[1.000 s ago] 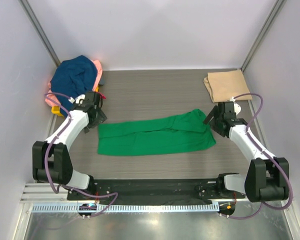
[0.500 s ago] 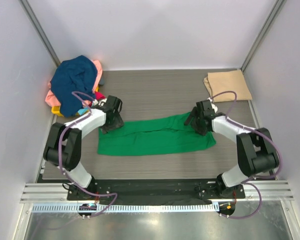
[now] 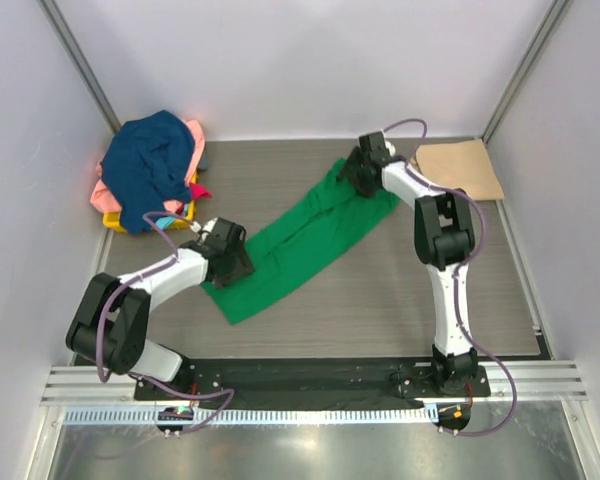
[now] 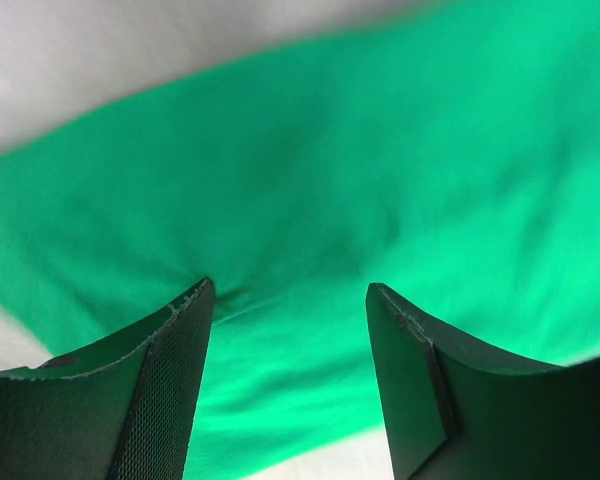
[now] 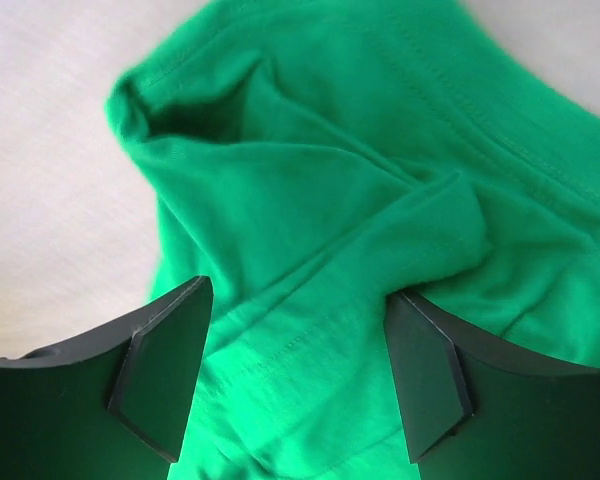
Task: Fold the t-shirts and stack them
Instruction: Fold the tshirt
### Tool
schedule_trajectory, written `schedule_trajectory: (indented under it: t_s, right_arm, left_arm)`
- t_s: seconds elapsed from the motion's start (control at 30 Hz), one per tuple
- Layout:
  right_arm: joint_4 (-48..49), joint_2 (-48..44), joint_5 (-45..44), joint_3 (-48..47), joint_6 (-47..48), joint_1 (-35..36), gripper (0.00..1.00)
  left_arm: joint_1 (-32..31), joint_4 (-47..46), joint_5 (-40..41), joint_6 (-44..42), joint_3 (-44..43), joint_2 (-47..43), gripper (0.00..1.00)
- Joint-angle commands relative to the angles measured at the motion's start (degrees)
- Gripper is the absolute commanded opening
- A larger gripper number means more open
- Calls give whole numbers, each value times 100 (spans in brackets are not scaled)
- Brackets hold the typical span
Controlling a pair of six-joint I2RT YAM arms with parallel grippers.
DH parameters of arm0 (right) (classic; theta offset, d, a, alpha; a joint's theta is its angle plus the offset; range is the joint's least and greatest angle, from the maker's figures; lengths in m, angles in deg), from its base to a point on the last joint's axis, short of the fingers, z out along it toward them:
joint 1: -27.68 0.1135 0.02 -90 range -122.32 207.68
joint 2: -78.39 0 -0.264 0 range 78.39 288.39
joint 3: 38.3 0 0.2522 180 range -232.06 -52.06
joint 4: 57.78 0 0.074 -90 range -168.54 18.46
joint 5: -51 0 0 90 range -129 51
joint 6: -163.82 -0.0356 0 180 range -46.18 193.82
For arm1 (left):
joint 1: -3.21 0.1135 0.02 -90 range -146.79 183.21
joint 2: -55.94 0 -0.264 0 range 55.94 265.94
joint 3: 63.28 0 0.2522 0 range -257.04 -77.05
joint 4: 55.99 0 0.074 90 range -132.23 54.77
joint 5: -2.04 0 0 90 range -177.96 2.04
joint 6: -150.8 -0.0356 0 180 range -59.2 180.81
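Observation:
A bright green t-shirt (image 3: 310,235), folded into a long strip, lies diagonally across the table from near left to far right. My left gripper (image 3: 235,268) presses down on its near-left end. In the left wrist view the left gripper (image 4: 290,290) is open, green cloth (image 4: 310,180) puckering at one fingertip. My right gripper (image 3: 352,178) sits on the far-right end. In the right wrist view the right gripper (image 5: 300,290) is open, its jaws straddling a bunched hem fold (image 5: 320,240). A folded tan t-shirt (image 3: 460,170) lies flat at the far right.
A heap of t-shirts sits in the far left corner, navy blue (image 3: 150,155) on top, salmon pink (image 3: 105,198) and a bit of yellow (image 3: 115,222) below. Grey walls close the table in on three sides. The arm bases stand on the black rail (image 3: 310,380) at the near edge.
The green t-shirt has swung from lying sideways to a diagonal. My right gripper has moved far and left with its end; my left gripper has shifted nearer, its jaws narrowing a little.

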Motion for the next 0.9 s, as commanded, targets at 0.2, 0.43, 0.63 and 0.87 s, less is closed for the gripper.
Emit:
schedule_trajectory:
  t_s: [0.2,0.43,0.63,0.87]
  right_arm:
    - [-1063,3450,1512,-4889,534,389,78]
    - [36,3240,2020,-4362,639,424,82]
    - [352,3074,2470,-4338,920,486,88]
    - [213,1635,2470,-3625,1360,486,98]
  left_arm:
    - [-2879,-1027,-1368,2878,963,-269,65]
    - [-3768,-1013,-1211,2889,-206,557,67]
    - [-3953,-689,-1247,2686,-1041,839,67]
    - [-4208,1295,-122,2335,-1929,-74,70]
